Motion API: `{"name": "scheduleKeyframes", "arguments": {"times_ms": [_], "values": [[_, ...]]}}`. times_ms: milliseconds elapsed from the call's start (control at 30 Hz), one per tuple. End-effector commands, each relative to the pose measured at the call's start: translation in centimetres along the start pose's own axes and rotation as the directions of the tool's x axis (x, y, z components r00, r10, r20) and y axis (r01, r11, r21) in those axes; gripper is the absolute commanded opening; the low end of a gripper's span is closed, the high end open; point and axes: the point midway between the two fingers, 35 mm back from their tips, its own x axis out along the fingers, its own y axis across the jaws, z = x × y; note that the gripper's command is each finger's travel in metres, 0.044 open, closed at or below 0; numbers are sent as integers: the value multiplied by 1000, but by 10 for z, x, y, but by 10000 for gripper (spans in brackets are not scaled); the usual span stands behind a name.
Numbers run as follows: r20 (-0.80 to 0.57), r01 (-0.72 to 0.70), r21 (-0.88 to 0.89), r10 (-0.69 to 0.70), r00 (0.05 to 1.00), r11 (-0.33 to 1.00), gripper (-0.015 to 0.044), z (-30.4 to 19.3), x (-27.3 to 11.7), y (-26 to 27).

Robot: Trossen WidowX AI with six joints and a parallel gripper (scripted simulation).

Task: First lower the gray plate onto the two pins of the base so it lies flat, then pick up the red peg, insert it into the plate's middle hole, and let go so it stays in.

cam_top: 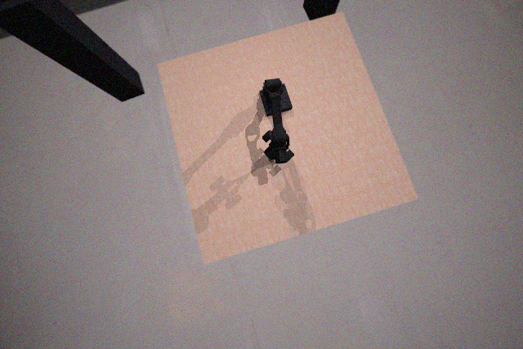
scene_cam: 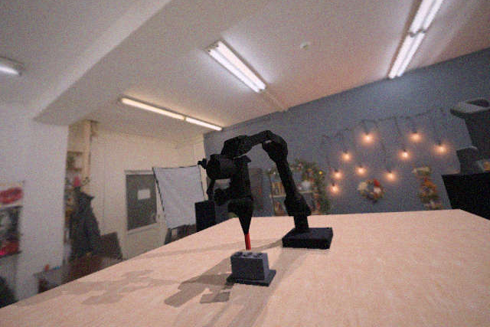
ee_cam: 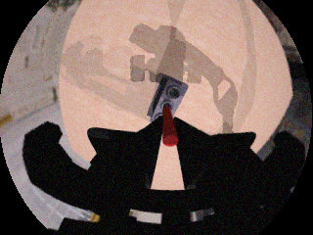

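Note:
My gripper (scene_cam: 247,233) (ee_cam: 167,119) is shut on the red peg (scene_cam: 248,241) (ee_cam: 169,137), which points down, nearly upright. The peg's lower end shows just above the gray plate (scene_cam: 251,266) (ee_cam: 169,98), with a small gap in the exterior view. In the wrist view this end lines up with about the middle hole and partly covers it. The plate looks like a thick block and sits flat on the dark flange of the base (scene_cam: 271,276). One outer hole shows with something round in it; the other is mostly hidden by the fingers. The top view shows only the arm over this spot.
The arm's black foot (scene_cam: 308,238) (cam_top: 282,104) stands on the wooden table top (scene_cam: 376,259) (cam_top: 346,159), behind the plate in the exterior view. Shadows of the arm fall around the block. Two dark posts show beyond the table in the top view.

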Motion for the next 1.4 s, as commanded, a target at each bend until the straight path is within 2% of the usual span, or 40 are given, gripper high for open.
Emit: {"name": "scheduleKeyframes", "arguments": {"times_ms": [0,1367], "values": [[-1,2,2,-2,1000,1000,0,-1,1,-1],[-2,2,5,-2,1000,1000,0,1,16,-1]]}}
